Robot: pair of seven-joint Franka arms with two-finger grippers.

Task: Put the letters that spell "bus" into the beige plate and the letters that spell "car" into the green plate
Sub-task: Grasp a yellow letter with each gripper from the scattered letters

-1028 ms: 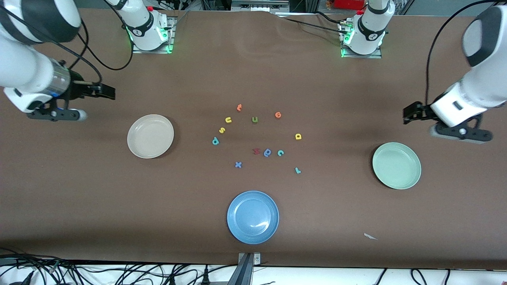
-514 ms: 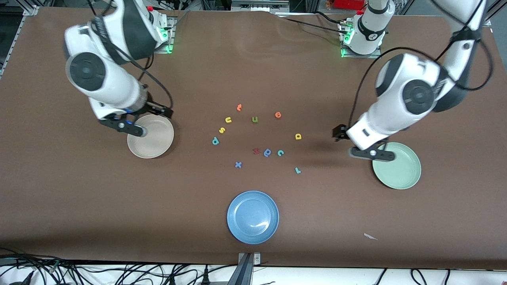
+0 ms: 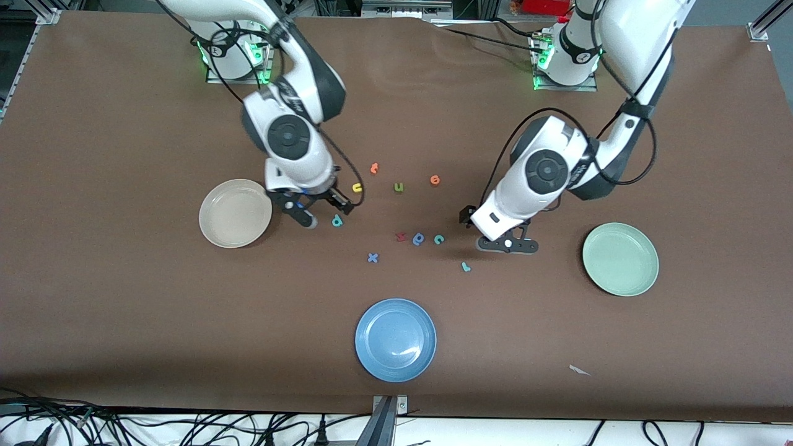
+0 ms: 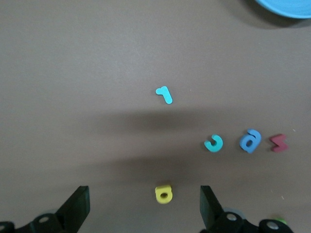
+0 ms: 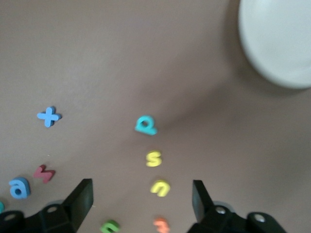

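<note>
Letters for "bus", the teal b (image 3: 337, 220), yellow s (image 5: 154, 158) and yellow u (image 3: 357, 187), lie on the table (image 3: 124, 310) just beside the beige plate (image 3: 235, 213); c (image 3: 438, 239), a (image 4: 164, 193) and r (image 3: 465, 266) lie toward the green plate (image 3: 620, 259). Tiny, light, soft foam by the look, they probably want a flat-sided pinch. Both arms point down: the right tool (image 5: 141, 206) is wide over s and u, the left tool (image 4: 145, 208) wide over the yellow letter near the c.

A robotics lab is indicated: two white Franka arms are bolted by metal base plates (image 3: 564, 79) at the top of the frame to a brown-covered table (image 3: 124, 310), green status lights are lit, and loose black cables (image 3: 155, 427) are bundled along the lower edge.
</note>
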